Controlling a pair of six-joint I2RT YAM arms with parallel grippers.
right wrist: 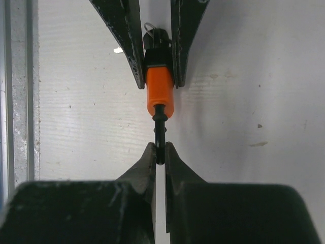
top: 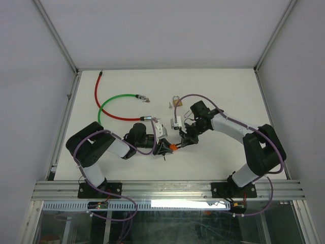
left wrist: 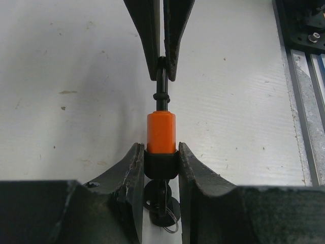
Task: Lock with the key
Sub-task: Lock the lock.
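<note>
Left wrist view showed the left gripper (left wrist: 160, 155) pinching the black collar of a small orange cylindrical plastic lock (left wrist: 161, 131) over the white table (left wrist: 61, 127). Opposite it, the right gripper (left wrist: 163, 68) was pressed tight on the lock's thin black metal shackle (left wrist: 161, 99). A black-headed key on a wire ring (left wrist: 162, 201) sat behind the collar. The likely risk was that both arms gripped one rigid piece, so any misaligned push or twist could bend the shackle or wrench the lock free.
</note>
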